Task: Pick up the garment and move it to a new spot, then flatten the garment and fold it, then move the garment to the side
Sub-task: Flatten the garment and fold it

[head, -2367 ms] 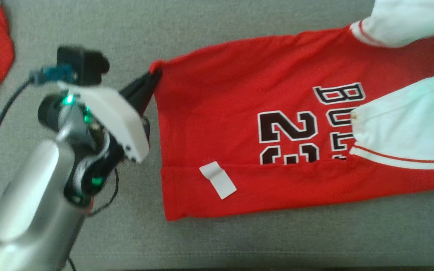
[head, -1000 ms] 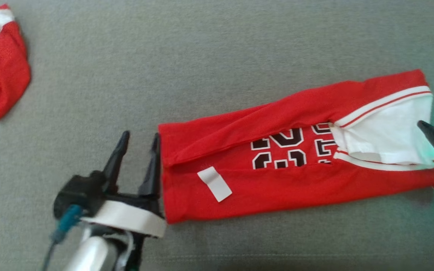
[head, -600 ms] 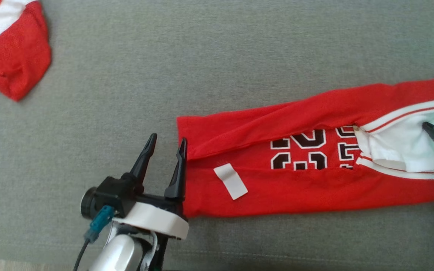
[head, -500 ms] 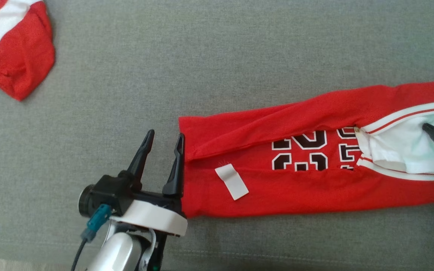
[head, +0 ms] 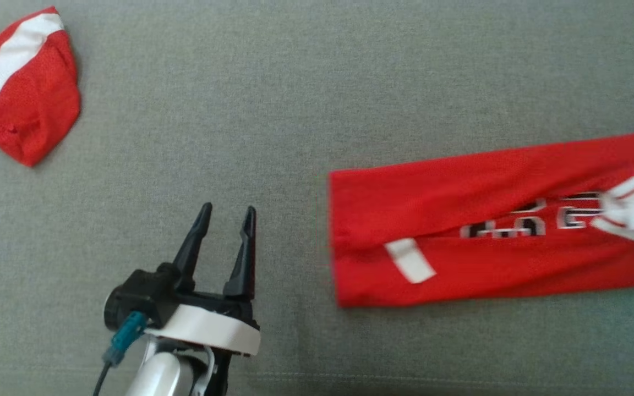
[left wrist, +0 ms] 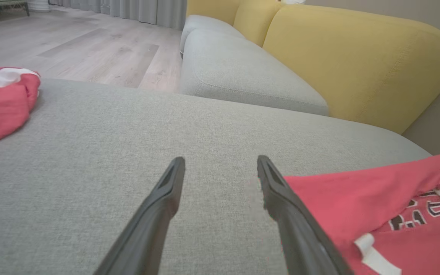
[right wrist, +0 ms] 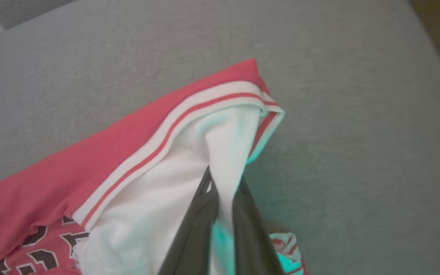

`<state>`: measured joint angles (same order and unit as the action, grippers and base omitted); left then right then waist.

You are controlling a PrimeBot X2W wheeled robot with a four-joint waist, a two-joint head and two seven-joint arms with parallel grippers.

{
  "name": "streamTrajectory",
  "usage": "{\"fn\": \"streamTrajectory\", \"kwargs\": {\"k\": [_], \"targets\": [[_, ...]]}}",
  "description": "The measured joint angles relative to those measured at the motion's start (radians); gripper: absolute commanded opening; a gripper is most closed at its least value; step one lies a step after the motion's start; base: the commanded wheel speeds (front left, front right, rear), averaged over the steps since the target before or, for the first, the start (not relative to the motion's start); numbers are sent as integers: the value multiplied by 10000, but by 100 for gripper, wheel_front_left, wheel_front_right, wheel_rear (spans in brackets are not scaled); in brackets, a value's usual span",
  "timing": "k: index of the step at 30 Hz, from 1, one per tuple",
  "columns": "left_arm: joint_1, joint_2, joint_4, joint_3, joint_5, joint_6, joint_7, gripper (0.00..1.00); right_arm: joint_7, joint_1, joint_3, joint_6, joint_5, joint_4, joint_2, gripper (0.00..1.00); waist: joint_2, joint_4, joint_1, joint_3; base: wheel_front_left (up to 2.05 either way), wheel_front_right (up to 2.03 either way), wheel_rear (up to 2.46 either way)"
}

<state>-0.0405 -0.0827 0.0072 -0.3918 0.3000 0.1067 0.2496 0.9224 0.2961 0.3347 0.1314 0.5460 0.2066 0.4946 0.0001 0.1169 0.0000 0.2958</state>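
The garment [head: 460, 242] is a red jersey with white trim and black lettering, folded into a long strip on the grey cushion and running off the head view's right edge. A white label [head: 409, 260] lies near its left end. My left gripper [head: 226, 215] stands open above the cushion, well to the left of the jersey's left edge, nothing between its fingers [left wrist: 166, 191]. In the right wrist view my right gripper [right wrist: 222, 179] is shut on the garment's [right wrist: 128, 152] white sleeve fabric, which bunches up between the fingers.
A second red and white garment [head: 17, 118] lies crumpled at the far left of the cushion [head: 273, 99]. In the left wrist view, a yellow sofa back [left wrist: 357, 57], a further grey seat cushion [left wrist: 235, 72] and wooden floor [left wrist: 71, 49] lie beyond.
My right gripper has shut on the white sleeve fabric. The jersey has slid to the right, away from my left gripper, which stays open. Earlier the top half was folded down.
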Motion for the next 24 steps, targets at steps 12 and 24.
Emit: {"fn": "streamTrajectory", "kwargs": {"k": [12, 24], "targets": [[582, 236, 295, 477, -82, -290, 0, 100, 744, -12, -44, 0, 374, -1718, 121, 0, 0, -2, 0, -600, 0, 0, 0], [555, 261, 568, 445, -52, -362, 0, 100, 1358, -699, -3446, 0, 1152, -3963, -2332, 0, 0, -20, 0, -632, 0, 0, 0]]}}
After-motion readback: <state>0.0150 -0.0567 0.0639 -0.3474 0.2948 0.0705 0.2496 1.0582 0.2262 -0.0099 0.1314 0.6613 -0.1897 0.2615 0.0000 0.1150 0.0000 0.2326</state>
